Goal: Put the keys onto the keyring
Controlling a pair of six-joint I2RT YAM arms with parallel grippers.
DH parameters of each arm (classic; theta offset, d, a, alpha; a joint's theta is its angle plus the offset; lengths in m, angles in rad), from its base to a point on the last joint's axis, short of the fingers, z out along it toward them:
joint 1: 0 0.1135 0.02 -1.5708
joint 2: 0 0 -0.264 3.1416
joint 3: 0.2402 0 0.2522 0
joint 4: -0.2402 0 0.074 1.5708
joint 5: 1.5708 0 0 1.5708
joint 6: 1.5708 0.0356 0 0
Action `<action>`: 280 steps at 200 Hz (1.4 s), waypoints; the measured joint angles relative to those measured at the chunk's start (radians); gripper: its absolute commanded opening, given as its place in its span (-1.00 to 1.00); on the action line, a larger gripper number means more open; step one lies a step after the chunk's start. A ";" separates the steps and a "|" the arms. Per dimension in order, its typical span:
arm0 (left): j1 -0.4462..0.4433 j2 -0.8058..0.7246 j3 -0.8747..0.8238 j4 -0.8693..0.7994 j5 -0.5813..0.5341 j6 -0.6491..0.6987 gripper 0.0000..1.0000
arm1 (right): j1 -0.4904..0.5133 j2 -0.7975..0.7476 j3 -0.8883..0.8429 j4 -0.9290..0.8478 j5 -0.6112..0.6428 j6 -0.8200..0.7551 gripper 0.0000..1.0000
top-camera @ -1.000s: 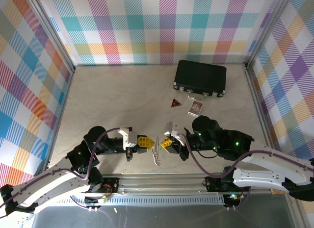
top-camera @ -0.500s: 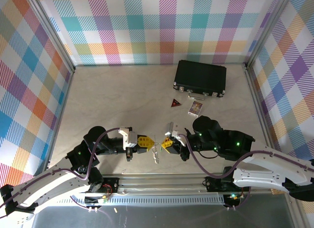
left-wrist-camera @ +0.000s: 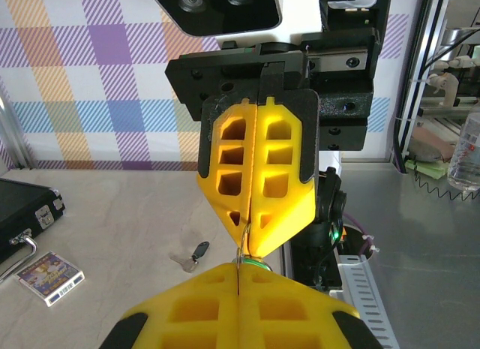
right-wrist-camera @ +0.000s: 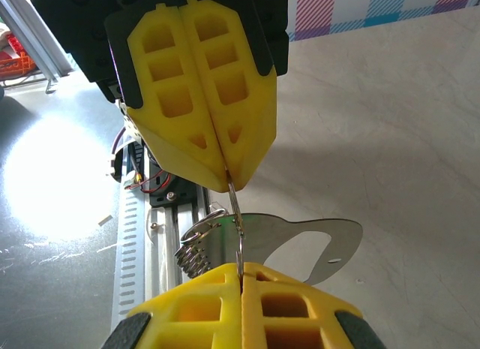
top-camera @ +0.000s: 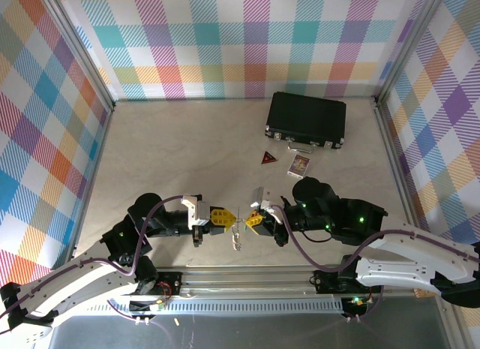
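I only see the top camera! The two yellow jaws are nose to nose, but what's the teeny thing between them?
Observer: The right wrist camera shows a thin wire ring. The left gripper and the right gripper pinch it from opposite ends, both shut.
Operator: Is anything hanging on it?
Observer: A flat shiny metal tag and a little coil hang right at the ring.
Operator: Where's the black key?
Observer: On the left wrist camera, the black-headed key lies loose on the table, away from the ring.
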 measured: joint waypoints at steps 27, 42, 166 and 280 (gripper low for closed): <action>0.000 -0.002 0.000 0.000 0.000 0.000 -1.00 | 0.000 0.000 0.000 0.000 -0.003 0.000 -1.00; 0.000 -0.002 0.000 0.000 0.000 0.000 -1.00 | 0.000 0.001 0.000 0.001 -0.003 0.000 -1.00; 0.000 -0.003 0.000 0.000 0.001 0.000 -1.00 | -0.002 0.013 0.000 0.002 -0.012 0.000 -1.00; 0.000 -0.003 0.000 0.000 0.008 0.000 -1.00 | -0.015 0.024 0.002 0.001 -0.045 0.000 -1.00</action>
